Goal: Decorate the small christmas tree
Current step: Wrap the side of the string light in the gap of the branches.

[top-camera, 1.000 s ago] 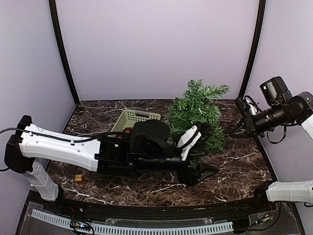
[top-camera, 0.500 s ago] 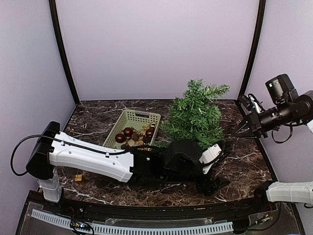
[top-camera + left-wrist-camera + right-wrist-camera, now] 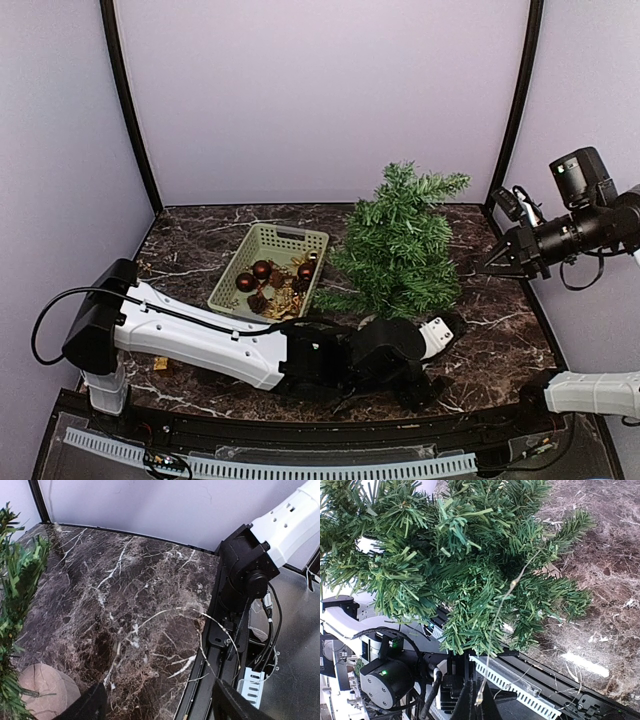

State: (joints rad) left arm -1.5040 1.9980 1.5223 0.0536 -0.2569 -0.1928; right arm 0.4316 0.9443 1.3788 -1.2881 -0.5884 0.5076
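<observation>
The small christmas tree (image 3: 400,250) stands upright at the back middle of the marble table, on a tan round base (image 3: 42,687). My left gripper (image 3: 418,380) lies low over the table in front of the tree. In its wrist view the left gripper (image 3: 157,702) is open and holds nothing. My right gripper (image 3: 492,264) hangs to the right of the tree. It (image 3: 479,705) is shut on a thin wire string of tiny lights (image 3: 506,597), which runs up into the branches (image 3: 460,565). More of this wire (image 3: 218,625) trails over the table's near right edge.
A pale green basket (image 3: 232,275) with dark red balls (image 3: 254,277) and gold ornaments sits left of the tree. A small gold piece (image 3: 160,364) lies near the left arm's base. The black frame and right arm base (image 3: 247,575) border the table's right side.
My left arm has swung down and to the right, sinking low in front of the tree and uncovering the basket. The right gripper has drifted slightly right, still shut on the wire.
</observation>
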